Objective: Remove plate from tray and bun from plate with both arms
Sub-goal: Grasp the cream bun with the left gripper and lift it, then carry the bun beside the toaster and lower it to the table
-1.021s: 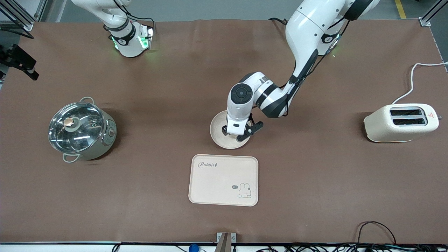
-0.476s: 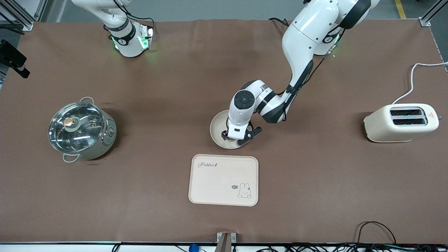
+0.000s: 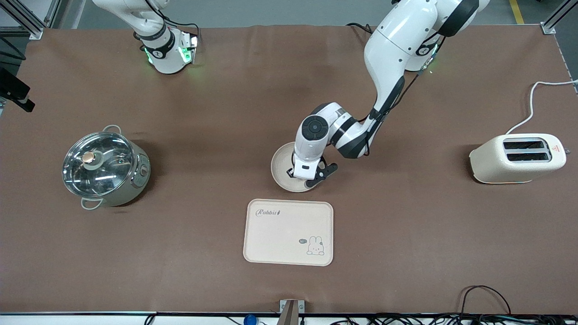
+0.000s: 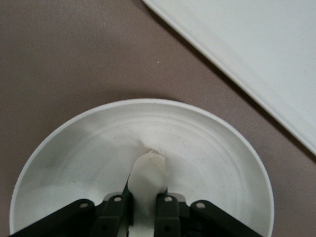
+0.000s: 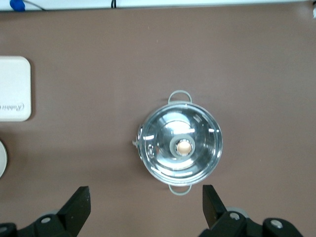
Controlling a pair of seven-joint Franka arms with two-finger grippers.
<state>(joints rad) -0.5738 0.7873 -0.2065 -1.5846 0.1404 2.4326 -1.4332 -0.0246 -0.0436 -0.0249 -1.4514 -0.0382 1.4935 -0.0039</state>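
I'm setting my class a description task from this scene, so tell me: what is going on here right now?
The plate already sits on the table, off the tray and farther from the front camera than it. The left pincer is down in the plate, shut on the bun, which has not yet left the plate. The right arm waits, its right pincer open high above the lidded pot. A toaster stands toward the left arm's end of the table.
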